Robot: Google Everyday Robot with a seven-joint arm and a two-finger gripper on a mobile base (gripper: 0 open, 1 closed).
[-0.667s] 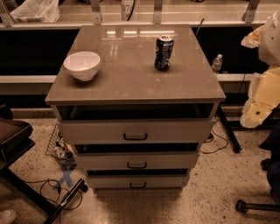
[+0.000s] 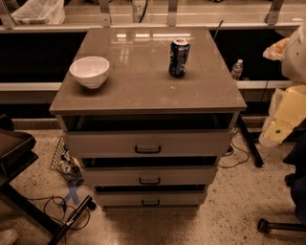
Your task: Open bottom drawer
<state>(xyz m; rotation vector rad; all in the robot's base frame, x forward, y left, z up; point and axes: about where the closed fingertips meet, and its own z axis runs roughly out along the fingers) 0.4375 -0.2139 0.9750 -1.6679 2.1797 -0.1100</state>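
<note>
My gripper [image 2: 279,122] hangs at the right edge, beside the cabinet [image 2: 143,86], apart from its drawers. It is wide open. The bottom drawer [image 2: 119,198] sits lowest, just above the floor, black handle [image 2: 150,203] centred.

The tool [image 2: 275,128] hangs at the right edge, just off the glossy brown worktop [image 2: 143,86], which lies to its left and reflects overhead light. Below the tool spreads a speckled stone floor [image 2: 229,215], where a black caster leg [image 2: 282,225] stands. Beyond the tool, a pale ledge [image 2: 215,20] with metal brackets [image 2: 172,12] tops a dark recess [image 2: 33,57]. Far left of the tool, loose cables [image 2: 57,205] lie near a dark seat [image 2: 14,146].
</note>
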